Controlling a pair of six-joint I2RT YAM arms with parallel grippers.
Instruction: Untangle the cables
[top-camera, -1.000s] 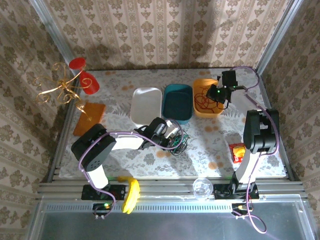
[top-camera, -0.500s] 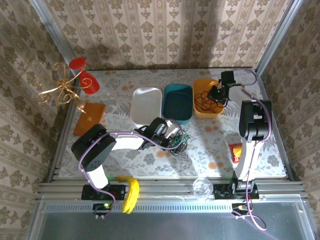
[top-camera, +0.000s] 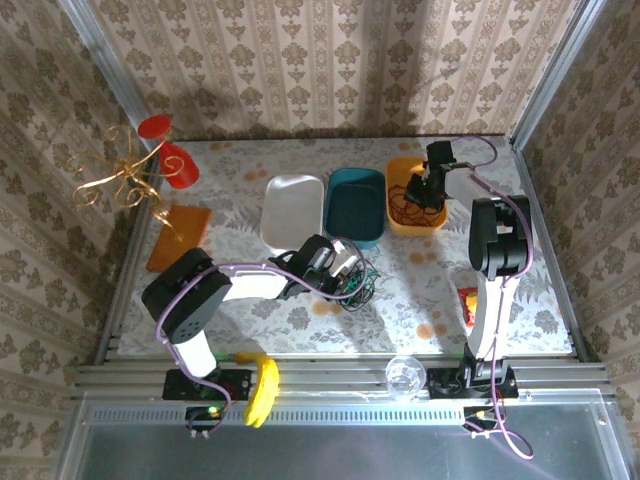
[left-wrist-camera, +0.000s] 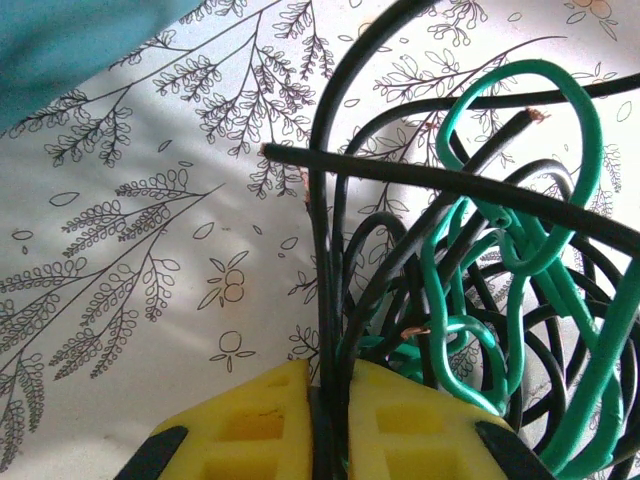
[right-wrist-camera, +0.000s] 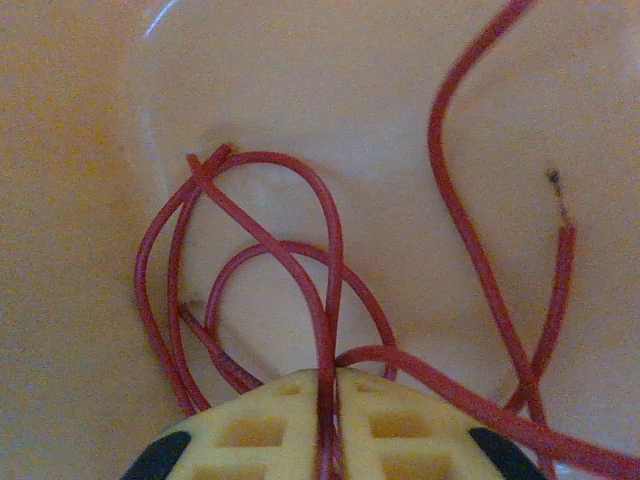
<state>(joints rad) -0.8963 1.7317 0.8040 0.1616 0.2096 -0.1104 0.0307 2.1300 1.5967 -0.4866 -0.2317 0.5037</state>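
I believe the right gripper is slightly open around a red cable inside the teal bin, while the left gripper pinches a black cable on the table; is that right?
Not quite: the bin is orange, not teal. The right wrist view shows the right gripper slightly open around the red cable inside the orange bin. The left gripper does pinch a black cable on the table.

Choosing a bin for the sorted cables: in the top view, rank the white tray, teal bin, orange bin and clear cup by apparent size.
1. White tray and teal bin: about alike.
2. Orange bin: looks slightly smaller, but it is partly hidden under the right gripper, so this is unsure.
3. Clear cup: plainly smallest.
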